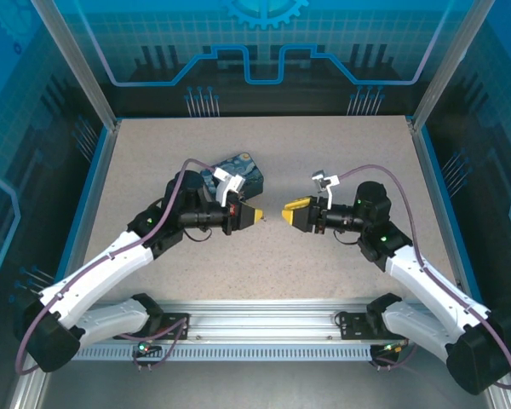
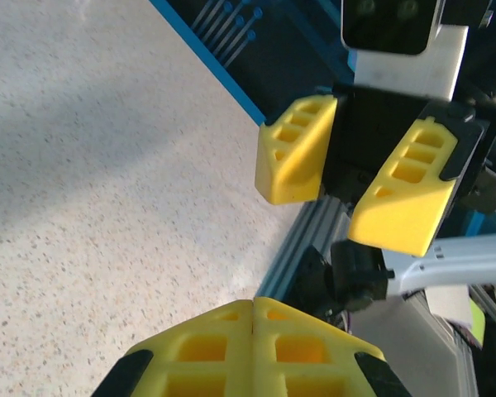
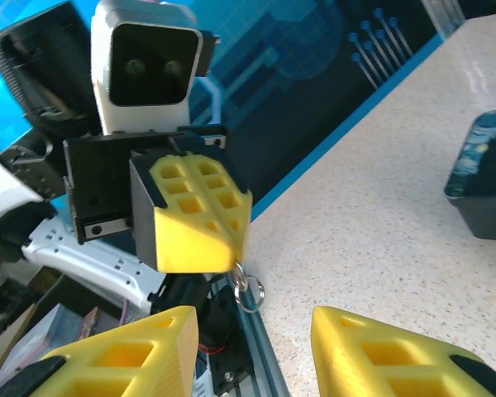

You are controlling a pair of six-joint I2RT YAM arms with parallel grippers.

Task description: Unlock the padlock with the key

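Right wrist view, left fingers (image 3: pixel 200 217) pinching key (image 3: pixel 249 287), right fingers (image 3: pixel 380 357) parted

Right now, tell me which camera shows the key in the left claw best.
The right wrist view: the key hangs clearly under the shut left claw. From the top it is too small to make out; in the left wrist view the claw itself covers it.

table (image 1: pixel 264 256): speckled beige | lying on it: blue painted tin (image 1: pixel 247 164)
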